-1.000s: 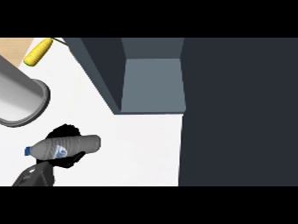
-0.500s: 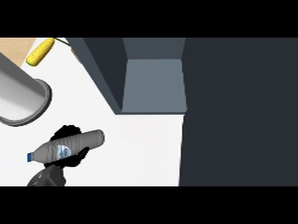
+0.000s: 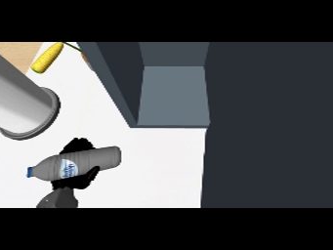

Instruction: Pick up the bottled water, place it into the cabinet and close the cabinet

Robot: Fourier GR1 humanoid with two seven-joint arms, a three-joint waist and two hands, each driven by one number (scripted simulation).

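I am seeing one black hand coming up from the lower edge of the head view, low on the left side, and by its place on the left I am taking it for the left hand. Its fingers are curling round the bottled water, so the hand is clamped on the bottle: dark fingertips are showing above the bottle's upper side and the thumb is poking out under it on the right. The wrist below is pointing nearly straight up the view.

The bottled water is lying almost level in that grip, tilted a little, with its blue cap toward the left edge of the white counter and its base toward the right. The label with blue print is facing me. I cannot tell whether it is lifted clear of the counter or touching it.

Above and left of the hand, a grey cylindrical object is slanting in from the upper left corner, its round end sitting near the counter's left edge.

The cabinet is standing open at the counter's far edge, its grey inside showing, with a dark door panel filling the right side. A corn cob is lying at the far left corner.
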